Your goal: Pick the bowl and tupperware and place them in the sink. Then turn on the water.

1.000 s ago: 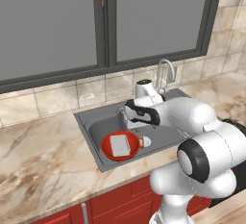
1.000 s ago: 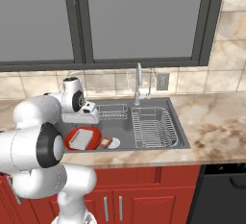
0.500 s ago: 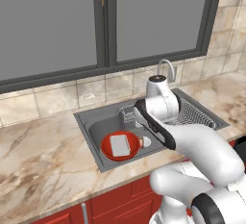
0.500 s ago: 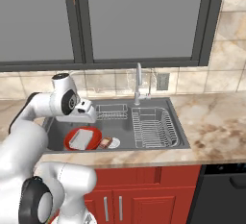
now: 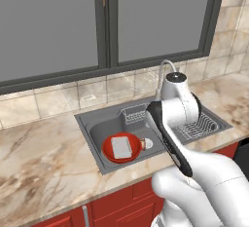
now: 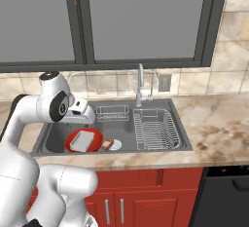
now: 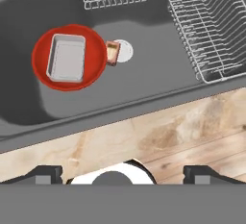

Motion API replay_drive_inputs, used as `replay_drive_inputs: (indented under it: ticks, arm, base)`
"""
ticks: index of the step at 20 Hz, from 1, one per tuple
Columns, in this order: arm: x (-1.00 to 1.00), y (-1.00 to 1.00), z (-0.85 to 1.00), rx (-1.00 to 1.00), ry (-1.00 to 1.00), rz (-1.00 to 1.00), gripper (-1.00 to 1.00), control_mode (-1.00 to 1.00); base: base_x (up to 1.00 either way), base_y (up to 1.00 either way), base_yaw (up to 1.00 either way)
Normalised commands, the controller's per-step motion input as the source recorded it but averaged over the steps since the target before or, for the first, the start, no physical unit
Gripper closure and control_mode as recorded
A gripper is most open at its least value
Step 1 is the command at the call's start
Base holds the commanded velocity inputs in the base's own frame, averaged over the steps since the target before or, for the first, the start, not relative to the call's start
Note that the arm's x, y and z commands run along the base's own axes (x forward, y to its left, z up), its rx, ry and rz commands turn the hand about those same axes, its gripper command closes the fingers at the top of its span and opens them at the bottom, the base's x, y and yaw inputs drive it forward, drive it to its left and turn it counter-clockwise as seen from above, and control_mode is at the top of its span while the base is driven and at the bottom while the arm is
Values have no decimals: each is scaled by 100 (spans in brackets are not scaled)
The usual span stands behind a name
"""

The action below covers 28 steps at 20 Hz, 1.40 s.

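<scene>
**Bowl and container down in the basin, gripper wide and empty**

The robot's own white arm blocks a good part of the big rectangular grey metal sink (image 5: 95,132) from the left, covering a small part of the curved chrome faucet (image 5: 164,68), and from the right it cuts off the basin's far-left corner. I can't make out any stream at the spout. The gripper (image 7: 123,172) is barely seen: just two dark finger tips (image 7: 47,172) poking up at the bottom of the hand view, set far apart, nothing between them, touching nothing, hanging above the marble counter edge (image 7: 168,131).

Down in the basin sits the wide glossy red round bowl (image 7: 69,57), flat on the floor. Inside it lies the small light grey rectangular tupperware (image 7: 66,58). Just beside the bowl's rim, a small brown object and a white drain piece (image 7: 118,52). On the sink's right side, the wire dish rack (image 6: 154,128).
</scene>
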Motion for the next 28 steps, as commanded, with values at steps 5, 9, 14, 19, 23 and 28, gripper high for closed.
replay_drive_inputs:
  ticks: [5,9,14,19,23,28]
  arm:
    - [-37,-17,49,0,-7,0,-100,-100]
    - [-17,-19,32,4,-6,0,-100,-100]
    - [-8,0,1,5,0,17,-100,-100]
    - [-8,0,0,3,5,28,-100,-100]
    - [-9,3,0,0,4,20,-100,-100]
    - [0,0,0,0,0,0,-100,-100]
  base:
    - [0,0,0]
    - [0,0,0]
    - [0,0,0]
    - [0,0,0]
    - [0,0,0]
    - [0,0,0]
